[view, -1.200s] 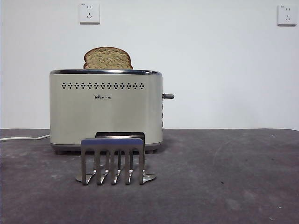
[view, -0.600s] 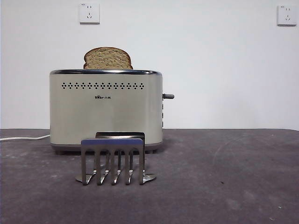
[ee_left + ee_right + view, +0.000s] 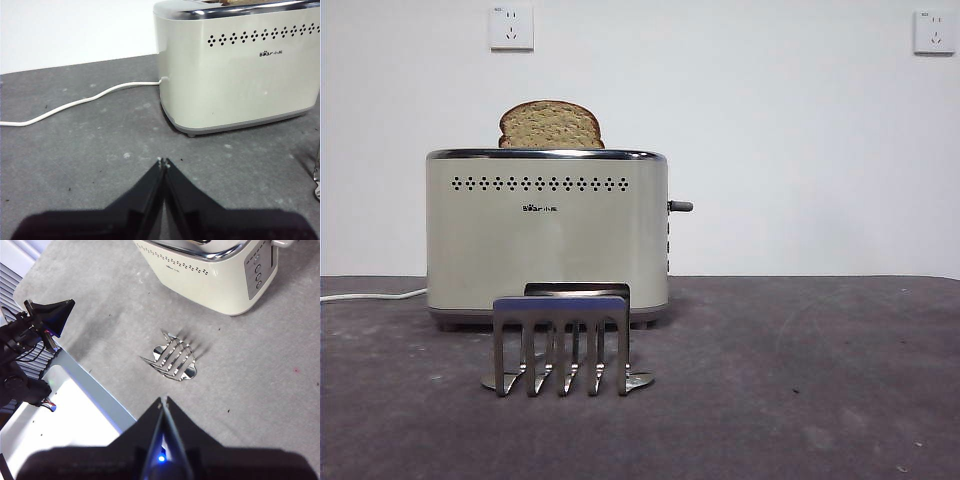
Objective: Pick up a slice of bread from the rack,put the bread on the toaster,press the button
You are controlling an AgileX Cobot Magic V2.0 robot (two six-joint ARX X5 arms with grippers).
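My left gripper (image 3: 162, 162) is clenched with nothing in it, low over the grey table (image 3: 75, 150), and its camera shows the white cord (image 3: 75, 102) trailing away from the toaster (image 3: 235, 70), which stands ahead of my tips with bare table between. My right gripper (image 3: 163, 401) is clenched too, also holding nothing, and hangs high, looking down on the rack (image 3: 174, 358), which sits well below and ahead of it with no bread in its prongs. Past the rack is the toaster's narrow side with its round controls (image 3: 258, 269), seen only from here. The front view shows the slice of bread (image 3: 551, 125) standing upright out of the toaster's top, and the button (image 3: 680, 206) poking from the side, far from both my grippers. Two wall sockets (image 3: 511, 27) sit behind.
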